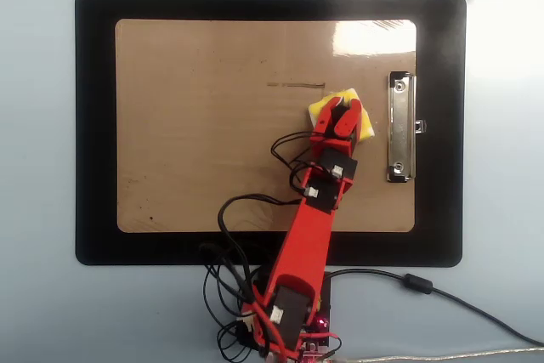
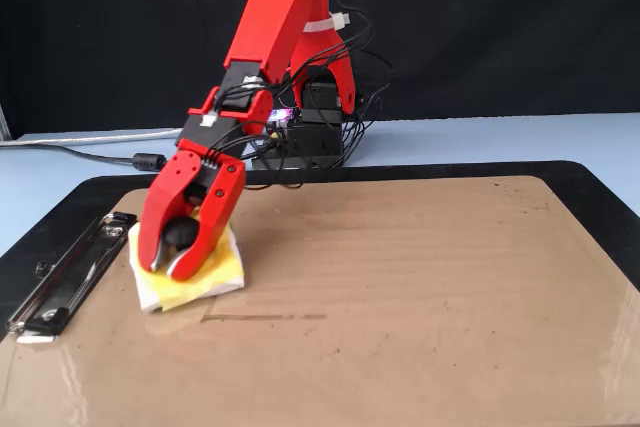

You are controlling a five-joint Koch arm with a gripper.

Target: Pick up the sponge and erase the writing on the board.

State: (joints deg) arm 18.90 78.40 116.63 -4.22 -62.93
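1. A black mat (image 1: 93,125) lies flat on the pale blue table (image 1: 34,167) and carries the board and sponge. In the overhead view its long sides run left to right.
2. The board (image 1: 195,150), a glossy light-brown clipboard, lies centred on the mat with its long axis also running left to right. Its silver clip (image 1: 400,127) sits at the right end in the overhead view and at the near left in the fixed view (image 2: 60,282).
3. The red arm (image 1: 306,235) reaches from its base at the bottom edge of the overhead view, up and to the right across the board.
4. The gripper (image 2: 165,265) points down at the board, its two red jaws closed narrowly on the black knob (image 2: 180,232) of the sponge.
5. The sponge (image 2: 220,272) is a small yellow square pressed flat on the board, turned diagonally. In the overhead view (image 1: 367,129) it lies just left of the clip, near the board's right end.
6. The writing (image 1: 293,85) is a thin dark line running left to right, its right end touching or just beside the sponge's upper left corner. In the fixed view (image 2: 265,317) it lies just in front of the sponge.
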